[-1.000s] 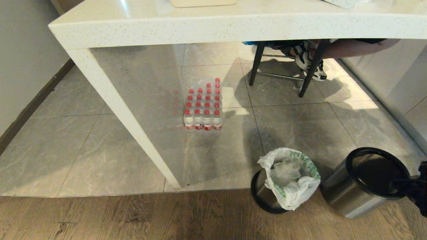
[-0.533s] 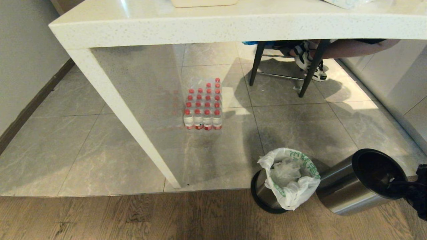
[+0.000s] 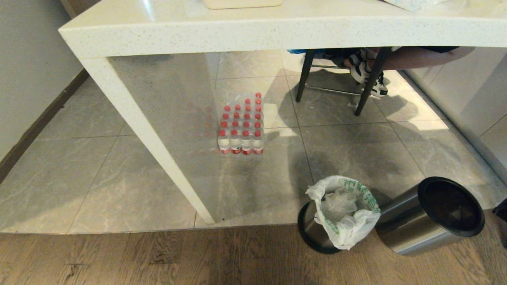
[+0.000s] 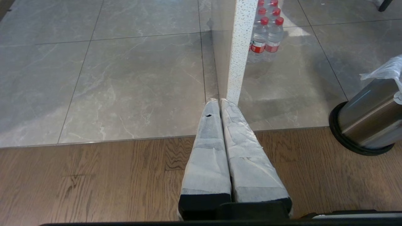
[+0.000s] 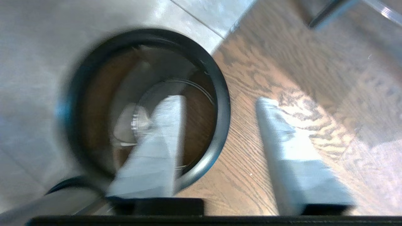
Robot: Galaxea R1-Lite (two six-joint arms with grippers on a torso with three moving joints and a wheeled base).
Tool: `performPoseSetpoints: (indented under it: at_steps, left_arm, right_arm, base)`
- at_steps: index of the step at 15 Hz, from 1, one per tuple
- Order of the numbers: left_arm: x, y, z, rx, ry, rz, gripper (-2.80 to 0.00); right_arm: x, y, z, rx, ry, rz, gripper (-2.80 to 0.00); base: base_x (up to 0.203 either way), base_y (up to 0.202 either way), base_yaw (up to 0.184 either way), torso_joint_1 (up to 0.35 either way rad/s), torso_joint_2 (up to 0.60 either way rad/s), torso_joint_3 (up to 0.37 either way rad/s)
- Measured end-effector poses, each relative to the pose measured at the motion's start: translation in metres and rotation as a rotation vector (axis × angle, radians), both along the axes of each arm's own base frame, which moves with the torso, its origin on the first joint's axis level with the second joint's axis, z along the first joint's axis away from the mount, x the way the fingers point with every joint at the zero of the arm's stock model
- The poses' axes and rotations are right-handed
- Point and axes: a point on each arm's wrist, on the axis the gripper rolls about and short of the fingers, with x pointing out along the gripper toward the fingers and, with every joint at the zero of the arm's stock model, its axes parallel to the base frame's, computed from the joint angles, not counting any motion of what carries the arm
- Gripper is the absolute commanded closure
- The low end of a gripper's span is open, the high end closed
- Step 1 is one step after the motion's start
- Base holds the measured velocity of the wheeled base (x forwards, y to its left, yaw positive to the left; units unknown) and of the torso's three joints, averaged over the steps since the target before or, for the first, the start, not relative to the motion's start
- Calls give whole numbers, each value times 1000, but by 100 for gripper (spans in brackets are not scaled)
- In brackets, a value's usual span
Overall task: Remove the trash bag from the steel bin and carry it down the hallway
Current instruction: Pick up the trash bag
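Two steel bins here: one (image 3: 313, 233) lined with the single trash bag (image 3: 346, 213), the other (image 3: 427, 217) bare inside. One white table (image 3: 253, 27), one dark chair (image 3: 340, 75) behind it, and one shrink-wrapped pack of red-capped bottles (image 3: 241, 126), four across the front row.

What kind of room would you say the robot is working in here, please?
Probably a home kitchen or dining area: a white stone-look table with a chair tucked under it, a shrink-wrapped pack of water bottles on the tiled floor, and small steel bins.
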Motion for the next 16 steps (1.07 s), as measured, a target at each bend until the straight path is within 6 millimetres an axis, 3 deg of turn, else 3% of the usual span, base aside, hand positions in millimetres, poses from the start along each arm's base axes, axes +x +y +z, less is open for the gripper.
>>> performPoseSetpoints:
  at_steps: [2,4,8,12,15,16]
  left_arm:
    - [0,0,0,0,0,0,0]
    - [0,0,0,0,0,0,0]
    - [0,0,0,0,0,0,0]
    - [0,0,0,0,0,0,0]
    - [0,0,0,0,-1,0,0]
    - [0,0,0,0,0,0,0]
  right_arm:
    - [-8,22,27,-2,0,63,0]
    - [-4,61,45,7,23,190,0]
    - [6,150,62,39,115,478,0]
    - [-4,218,59,64,241,712,0]
    - [-4,235,49,72,303,784,0]
    - [-3,239,44,66,322,804,-280]
  base:
    - [0,0,0,0,0,0]
    - [0,0,0,0,0,0]
    - [0,0,0,0,0,0]
    - [0,0,0,0,0,0]
    - [0,0,0,0,0,0]
    - [0,0,0,0,0,0]
